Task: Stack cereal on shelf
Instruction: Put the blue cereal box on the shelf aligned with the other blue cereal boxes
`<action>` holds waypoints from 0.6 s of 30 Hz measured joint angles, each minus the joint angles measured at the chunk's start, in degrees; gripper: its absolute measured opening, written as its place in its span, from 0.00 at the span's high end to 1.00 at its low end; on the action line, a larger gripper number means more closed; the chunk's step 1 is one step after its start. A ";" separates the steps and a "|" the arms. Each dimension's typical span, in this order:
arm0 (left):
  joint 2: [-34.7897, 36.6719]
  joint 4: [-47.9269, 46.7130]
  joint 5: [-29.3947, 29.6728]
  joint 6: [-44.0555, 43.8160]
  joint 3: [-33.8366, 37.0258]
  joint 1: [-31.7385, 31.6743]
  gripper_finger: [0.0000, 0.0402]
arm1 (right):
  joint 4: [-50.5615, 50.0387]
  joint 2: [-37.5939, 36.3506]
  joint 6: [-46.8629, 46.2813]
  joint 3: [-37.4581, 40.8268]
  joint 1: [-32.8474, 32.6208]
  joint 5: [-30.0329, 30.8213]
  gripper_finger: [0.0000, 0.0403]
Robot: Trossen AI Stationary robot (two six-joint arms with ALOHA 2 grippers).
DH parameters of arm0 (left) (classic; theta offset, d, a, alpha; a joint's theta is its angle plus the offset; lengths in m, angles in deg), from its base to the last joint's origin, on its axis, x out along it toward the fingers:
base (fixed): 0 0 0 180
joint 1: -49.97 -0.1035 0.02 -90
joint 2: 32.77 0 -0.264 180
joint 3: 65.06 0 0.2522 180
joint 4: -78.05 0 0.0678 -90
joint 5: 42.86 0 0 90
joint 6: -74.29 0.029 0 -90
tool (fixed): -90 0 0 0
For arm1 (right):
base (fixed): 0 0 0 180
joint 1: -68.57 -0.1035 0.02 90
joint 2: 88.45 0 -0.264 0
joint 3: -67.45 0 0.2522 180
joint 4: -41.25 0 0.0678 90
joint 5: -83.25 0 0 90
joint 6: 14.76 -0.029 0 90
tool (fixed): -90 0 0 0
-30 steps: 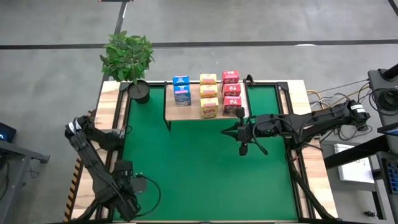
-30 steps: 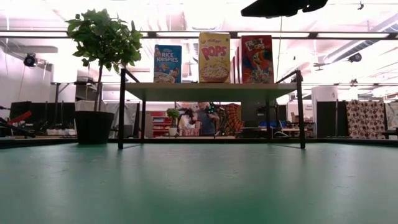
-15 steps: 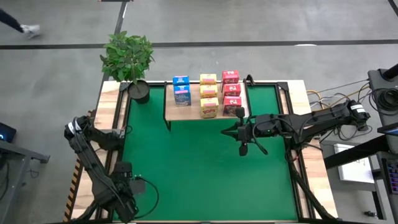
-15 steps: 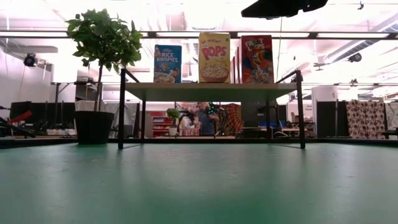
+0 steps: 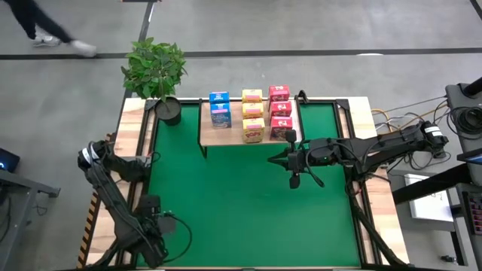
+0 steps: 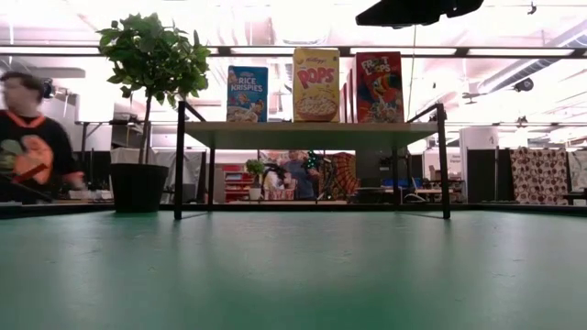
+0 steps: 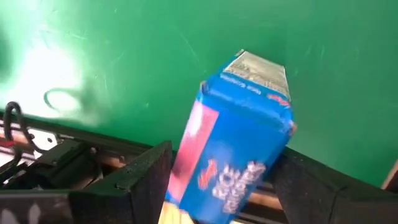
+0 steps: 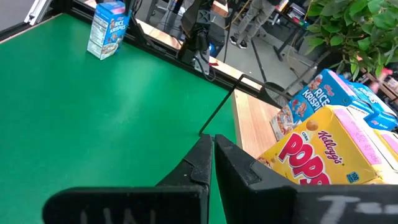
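Nothing on table moved; only a person walked in at room's edge.

High view: 8 small cardboard cereal boxes on light-wood black-legged shelf; right gripper clenched, empty, just before it.

Left wrist view: left gripper spread around 9th, blue box, near table's front-left corner, long axis tilted; left arm nearer.

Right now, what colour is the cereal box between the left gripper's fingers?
Blue, with white lettering and a pinkish side panel. The cereal box shows best in the left wrist view.

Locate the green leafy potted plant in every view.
High view: green leafy potted plant at the table's far-left corner, beside the light-wood shelf.
Low view: left side, left of the shelf.
Left wrist view: not in it.
Right wrist view: top right, leaves only.
Shared landmark: the shelf.
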 joint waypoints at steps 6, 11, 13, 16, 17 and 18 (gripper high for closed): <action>0.00 4.52 -0.96 0.59 1.74 -0.02 0.47 | 0.00 0.00 0.00 0.02 0.00 0.00 0.98; 0.00 4.33 -0.96 1.00 0.38 -0.02 0.58 | -0.02 0.00 -0.91 0.02 0.00 0.03 0.98; 0.00 4.31 -0.93 1.01 -0.24 -0.02 0.62 | -0.14 0.00 -0.97 0.04 0.01 0.04 0.98; 0.00 4.26 -0.22 1.04 -1.33 -0.04 0.66 | -0.19 0.00 -1.08 0.04 0.00 0.04 0.98; 0.00 4.26 0.24 1.24 -1.76 -0.04 0.68 | -0.20 0.00 -1.17 0.04 0.00 0.04 0.98; 0.00 4.26 0.65 1.56 -2.36 -0.08 0.68 | -0.20 0.00 -1.49 0.04 0.00 0.04 0.98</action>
